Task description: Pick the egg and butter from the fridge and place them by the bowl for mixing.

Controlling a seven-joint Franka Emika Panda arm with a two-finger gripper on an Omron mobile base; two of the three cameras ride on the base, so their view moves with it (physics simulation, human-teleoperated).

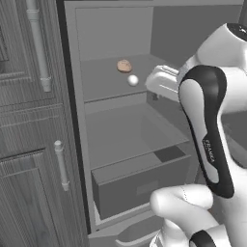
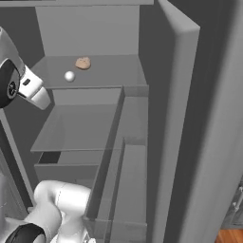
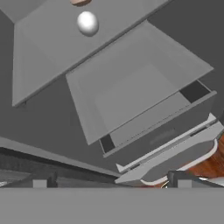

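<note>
Grey all through, the fridge (image 1: pixel 120 125) stands open before the arm, with flat shelves and a drawer (image 1: pixel 140 181) pulled partway out at its foot. White and tiny, the egg (image 1: pixel 132 80) sits on the upper shelf (image 1: pixel 103 79), near that shelf's front edge. Just behind it, further from the pincer, lies a round tan-brown lump (image 1: pixel 124 65), close to the egg but not touching it.

Seen from the hand camera, the pincer (image 3: pixel 111 181) has its two pale grey fingertips (image 3: pixel 40 181) spread wide apart, with nothing between them. It holds nothing and touches nothing. The egg (image 3: pixel 87 22) lies well ahead of the pincer, and the lump (image 3: pixel 79 1) is just beyond it at the frame's edge. Below the egg come the lower shelf (image 3: pixel 131 87) and the drawer (image 3: pixel 162 131), farther from the fingertips than the egg's shelf is.

From the right base camera the egg (image 2: pixel 70 76) and lump (image 2: pixel 83 62) rest on the same shelf, the hand of the arm off to their side and apart from them. Dark wood-grain cabinets (image 1: pixel 29 144) with bar handles stand beside the fridge.
</note>
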